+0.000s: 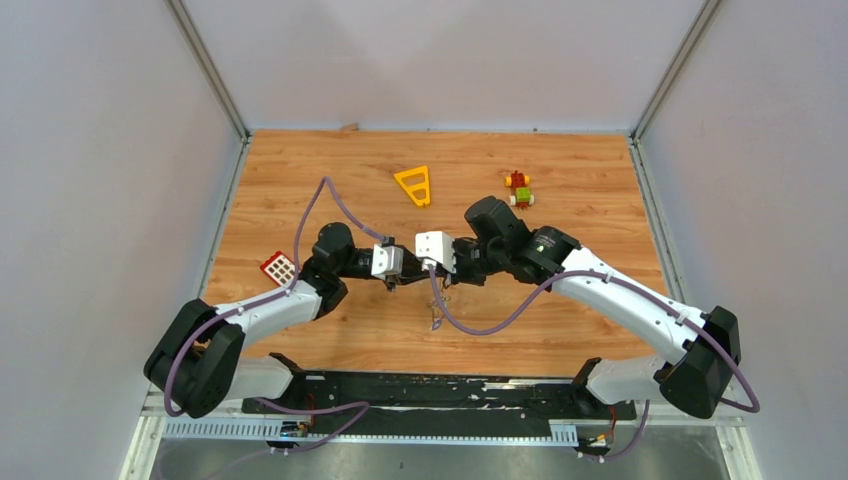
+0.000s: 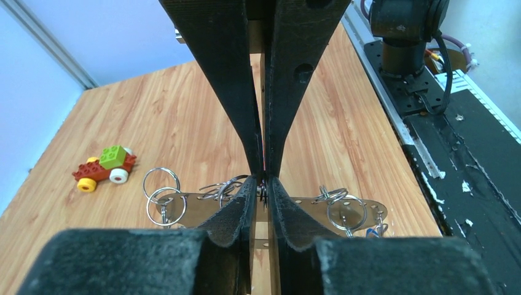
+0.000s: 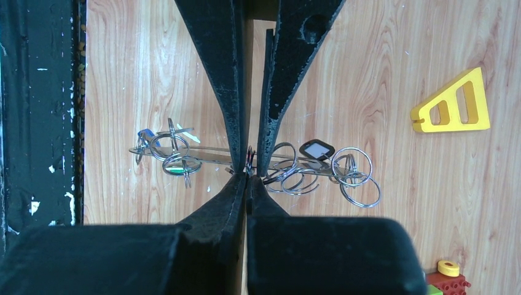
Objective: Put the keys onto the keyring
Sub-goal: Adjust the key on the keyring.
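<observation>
The keyring [image 2: 196, 208] is a long silver metal piece that hangs level above the table, edge-on in the right wrist view [image 3: 209, 152]. Small wire rings and the keys hang from it, with a blue tag [image 3: 145, 133], a green tag [image 3: 178, 166] and a black tag [image 3: 316, 149]. My right gripper [image 3: 247, 173] is shut on the keyring at its middle. My left gripper [image 2: 263, 184] faces it tip to tip, its jaws a narrow slit apart around a small ring. In the top view the left gripper [image 1: 403, 277] and right gripper [image 1: 420, 272] meet mid-table, with the keys [image 1: 437, 318] dangling below.
A yellow triangle frame [image 1: 414, 186] and a red-green-yellow toy block figure [image 1: 518, 188] lie toward the back of the wooden table. A red-and-white grid piece [image 1: 278, 267] sits by my left arm. The black base rail [image 1: 430, 390] runs along the near edge.
</observation>
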{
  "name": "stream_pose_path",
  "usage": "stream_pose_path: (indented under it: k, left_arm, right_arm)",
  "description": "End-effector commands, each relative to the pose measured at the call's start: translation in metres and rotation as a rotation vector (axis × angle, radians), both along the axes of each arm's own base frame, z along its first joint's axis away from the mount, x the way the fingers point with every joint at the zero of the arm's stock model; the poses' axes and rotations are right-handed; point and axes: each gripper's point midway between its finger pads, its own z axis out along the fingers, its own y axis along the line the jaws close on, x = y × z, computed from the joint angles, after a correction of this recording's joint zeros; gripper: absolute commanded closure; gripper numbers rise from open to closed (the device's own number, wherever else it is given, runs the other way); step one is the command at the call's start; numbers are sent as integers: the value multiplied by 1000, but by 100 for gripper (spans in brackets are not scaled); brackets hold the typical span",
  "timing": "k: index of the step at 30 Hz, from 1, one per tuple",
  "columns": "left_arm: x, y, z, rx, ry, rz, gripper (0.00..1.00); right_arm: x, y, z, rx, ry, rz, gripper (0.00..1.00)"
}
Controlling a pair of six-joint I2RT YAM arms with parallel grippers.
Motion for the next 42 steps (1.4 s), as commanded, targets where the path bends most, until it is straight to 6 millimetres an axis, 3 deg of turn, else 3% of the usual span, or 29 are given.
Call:
stream_pose_path:
  k: [1,6,15,17,19,23,27,37,42]
  left_arm:
    - [-2,0,-1,6,-13,-10,80]
    - [-2,0,-2,10,-13,-11,79]
    - [-1,-1,4,-6,-2,-7,100]
    - [0,-1,5,-15,8,0,100]
    - [-1,0,10,-36,8,10,100]
    - [-4,4,26,-125,16,33,100]
    - [-14,7,40,-212,53,3,100]
    - [-18,4,46,-273,112,-40,100]
    - [-17,4,49,-286,121,-41,100]
  right_arm:
    - [2,8,25,86,-47,3,100]
    - [2,8,26,92,-46,4,100]
    - [2,8,23,90,-39,2,100]
    - [3,7,22,89,-35,-4,100]
    - [5,5,22,94,-23,-15,95]
    - [5,-1,29,158,32,-13,74]
    - [-1,-9,36,235,72,20,61]
    - [-21,-8,41,313,122,117,61]
    - [-22,-5,39,320,135,132,61]
